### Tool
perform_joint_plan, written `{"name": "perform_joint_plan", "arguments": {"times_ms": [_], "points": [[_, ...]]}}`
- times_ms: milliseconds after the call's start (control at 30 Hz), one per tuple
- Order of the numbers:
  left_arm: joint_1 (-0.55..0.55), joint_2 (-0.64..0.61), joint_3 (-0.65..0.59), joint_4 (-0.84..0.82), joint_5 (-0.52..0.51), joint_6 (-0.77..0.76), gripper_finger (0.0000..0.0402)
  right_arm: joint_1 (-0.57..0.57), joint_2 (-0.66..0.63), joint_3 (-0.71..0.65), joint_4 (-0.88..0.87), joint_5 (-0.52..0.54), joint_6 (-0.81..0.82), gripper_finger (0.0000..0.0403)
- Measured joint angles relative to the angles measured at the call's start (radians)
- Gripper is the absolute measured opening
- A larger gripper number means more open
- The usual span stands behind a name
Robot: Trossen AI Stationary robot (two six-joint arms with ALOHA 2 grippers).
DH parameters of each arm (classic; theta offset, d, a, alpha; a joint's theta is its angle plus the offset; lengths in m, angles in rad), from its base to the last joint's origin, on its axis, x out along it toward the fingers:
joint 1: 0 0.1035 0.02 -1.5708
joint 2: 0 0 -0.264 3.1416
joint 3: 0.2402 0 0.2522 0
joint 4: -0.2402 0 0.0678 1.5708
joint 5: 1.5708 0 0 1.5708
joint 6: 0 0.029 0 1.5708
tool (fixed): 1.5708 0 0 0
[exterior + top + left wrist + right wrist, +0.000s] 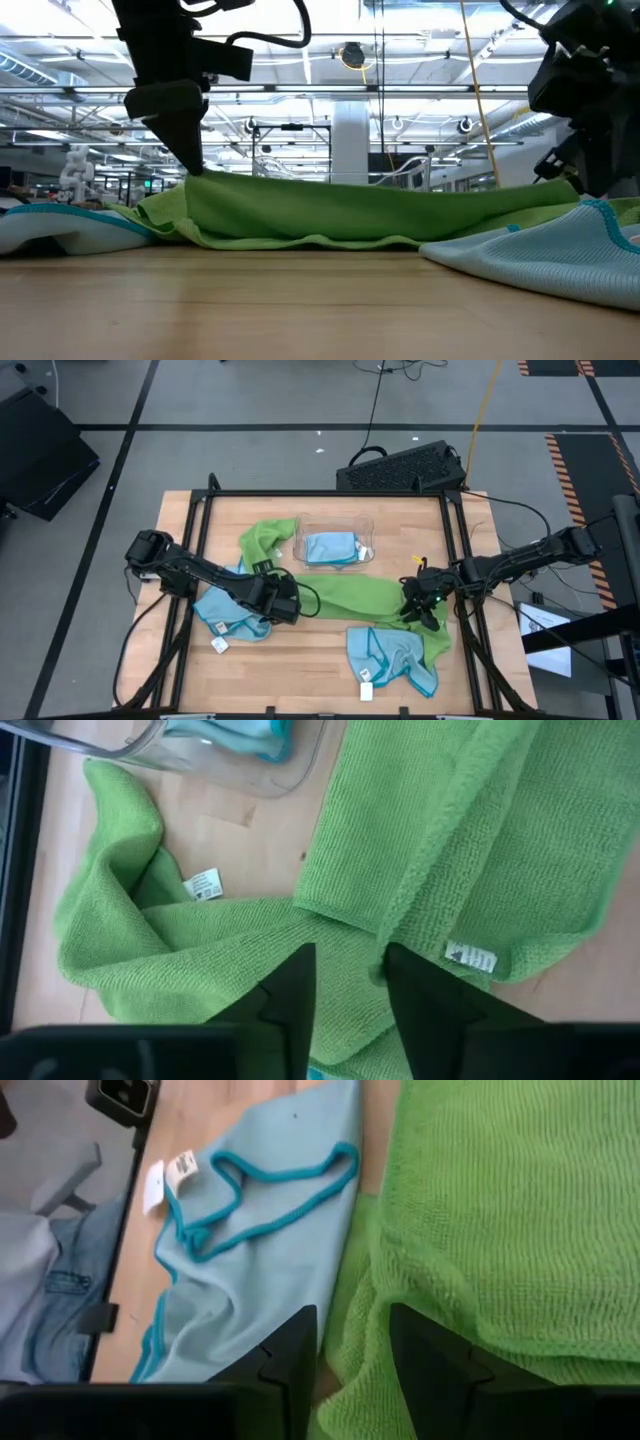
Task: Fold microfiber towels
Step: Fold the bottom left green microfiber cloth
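Industrial hall: ceiling trusses (300,95), striped floor tape (578,470).

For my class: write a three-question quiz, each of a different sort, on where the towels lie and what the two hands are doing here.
1. True or false: the clear tray holds a green towel.
2. Which hand is at the long green towel's end nearer the lone blue towel at the table's front edge? A) left hand B) right hand
3. Fill in: another green towel lies bunched beside the tray, and its small white ____ shows in the left wrist view.

Key
1. False: a folded blue towel lies in it.
2. B: the right hand is there; the left hand is at the other end, by another blue towel.
3. tag
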Motion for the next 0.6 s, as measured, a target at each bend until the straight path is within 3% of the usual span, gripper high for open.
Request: {"name": "perform_joint_plan", "arguments": {"times_ms": [167,367,600], "points": [[-0.005,0.0,0.0,0.002,0.051,0.003,0.0144,0.0,-0.001,0.0,-0.022,-0.002,0.0,0.0114],[-0.028,0.0,0.0,-0.003,0.15,0.052,0.0131,0.0,-0.014,0.0,-0.048,-0.002,-0.001,0.0112],[-0.033,0.0,0.0,-0.072,0.12,-0.008,0.0125,0.0,-0.054,0.0,-0.115,0.055,0.0,0.0112]]}}
